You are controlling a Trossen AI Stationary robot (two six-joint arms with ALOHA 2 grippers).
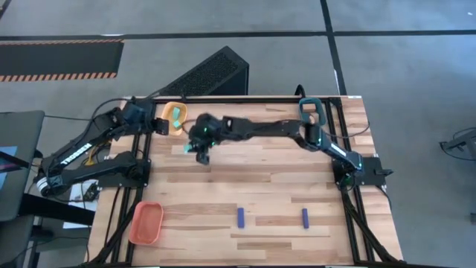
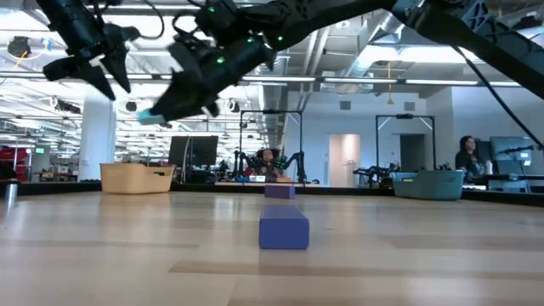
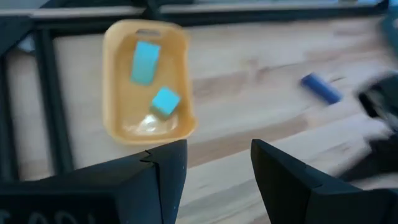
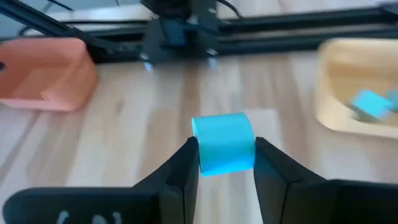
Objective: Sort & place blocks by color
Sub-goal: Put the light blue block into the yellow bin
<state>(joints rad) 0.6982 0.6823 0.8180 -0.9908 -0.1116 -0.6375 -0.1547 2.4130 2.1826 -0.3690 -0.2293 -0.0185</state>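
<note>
**Cyan block carried toward the yellow tray**

From above, the right arm reaches across the far half of the table (image 1: 260, 193), its right gripper (image 1: 201, 152) hanging just right of the yellow tray (image 1: 175, 119) at the far left. A speck of cyan shows beside it, but the grip itself cannot be judged from here. The left gripper (image 1: 141, 115) is moving just left of that tray. Two dark blue blocks, one at (image 1: 241, 217) and one at (image 1: 305, 217), lie near the front edge, well apart from each other, with the orange tray (image 1: 146, 222) at the near left. A teal tray (image 1: 312, 112) sits at the far right.

At table level, the right gripper (image 2: 166, 106) is raised clear of the wood, a cyan tip (image 2: 146, 116) showing at its end. A blue block (image 2: 283, 228) stands in the foreground, another one (image 2: 280, 191) behind it.

The left wrist camera shows its own fingers (image 3: 168, 165) standing apart with nothing between them, above the yellow tray (image 3: 112, 81), which holds two cyan blocks: one (image 3: 145, 62) and one (image 3: 165, 101). Like colours are evidently being gathered there.

The right wrist camera settles the grip: the fingers (image 4: 186, 165) pinch a cyan block (image 4: 224, 143) from both sides, above bare wood, with the yellow tray (image 4: 329, 93) to one side and the orange tray (image 4: 43, 71) to the other. Being lifted, the block is probably on its way to join its cyan fellows.
</note>
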